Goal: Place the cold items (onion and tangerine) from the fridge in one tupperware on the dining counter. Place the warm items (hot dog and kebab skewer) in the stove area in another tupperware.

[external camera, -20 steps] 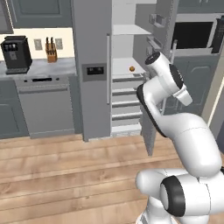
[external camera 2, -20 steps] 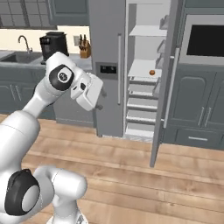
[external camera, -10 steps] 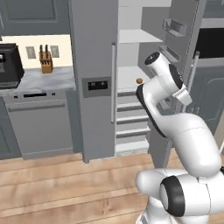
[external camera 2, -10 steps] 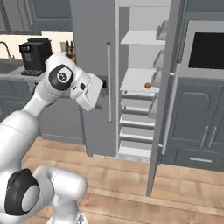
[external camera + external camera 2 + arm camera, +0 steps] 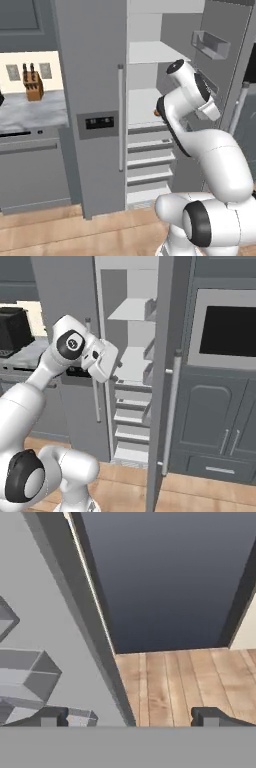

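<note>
Jaws spread wide, nothing between them; gripper [image 5: 130,716] points down past the edge of the open fridge door [image 5: 60,637] toward the wood floor [image 5: 185,682]. Fridge [image 5: 95,100] stands open. A small orange item [image 5: 156,113], likely the tangerine, sits on a middle fridge shelf, mostly hidden behind the arm. Knife block [image 5: 33,85] on the counter [image 5: 30,115], left of the fridge.

arm: glossy white rounded Franka arm [image 5: 215,155] | joints: dark grey rings and round caps | fingertips: two small dark blocky fingertips [image 5: 50,717] | pretty clean look overall
</note>
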### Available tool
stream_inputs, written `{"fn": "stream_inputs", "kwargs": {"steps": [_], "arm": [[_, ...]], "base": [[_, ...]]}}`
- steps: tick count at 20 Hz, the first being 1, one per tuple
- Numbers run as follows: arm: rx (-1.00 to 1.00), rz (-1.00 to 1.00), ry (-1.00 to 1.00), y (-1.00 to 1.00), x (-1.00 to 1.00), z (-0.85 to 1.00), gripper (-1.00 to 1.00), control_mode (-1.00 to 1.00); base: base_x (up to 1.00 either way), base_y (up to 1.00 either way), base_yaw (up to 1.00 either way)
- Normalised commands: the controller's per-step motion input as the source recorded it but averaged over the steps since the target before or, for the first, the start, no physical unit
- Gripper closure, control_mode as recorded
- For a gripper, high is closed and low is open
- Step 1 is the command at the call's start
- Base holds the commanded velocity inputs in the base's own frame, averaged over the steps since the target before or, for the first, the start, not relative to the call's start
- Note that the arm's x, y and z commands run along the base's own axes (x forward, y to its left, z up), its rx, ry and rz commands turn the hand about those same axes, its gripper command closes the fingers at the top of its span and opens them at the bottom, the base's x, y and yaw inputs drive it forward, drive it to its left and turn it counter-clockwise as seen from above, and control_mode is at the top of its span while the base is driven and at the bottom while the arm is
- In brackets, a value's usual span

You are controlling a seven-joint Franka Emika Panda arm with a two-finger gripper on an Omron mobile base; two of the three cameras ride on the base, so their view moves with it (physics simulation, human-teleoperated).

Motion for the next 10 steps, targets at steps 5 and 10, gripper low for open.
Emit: {"fn": "stream_inputs", "kwargs": {"steps": [5, 10], "arm": [[0.00, 0.00, 0.00, 0.00, 0.00, 0.00, -1.00, 1.00], [0.00, 0.00, 0.00, 0.00, 0.00, 0.00, -1.00, 1.00]], "base": [[0.96, -0.13, 0.00], [0.67, -0.01, 0.00]]}}
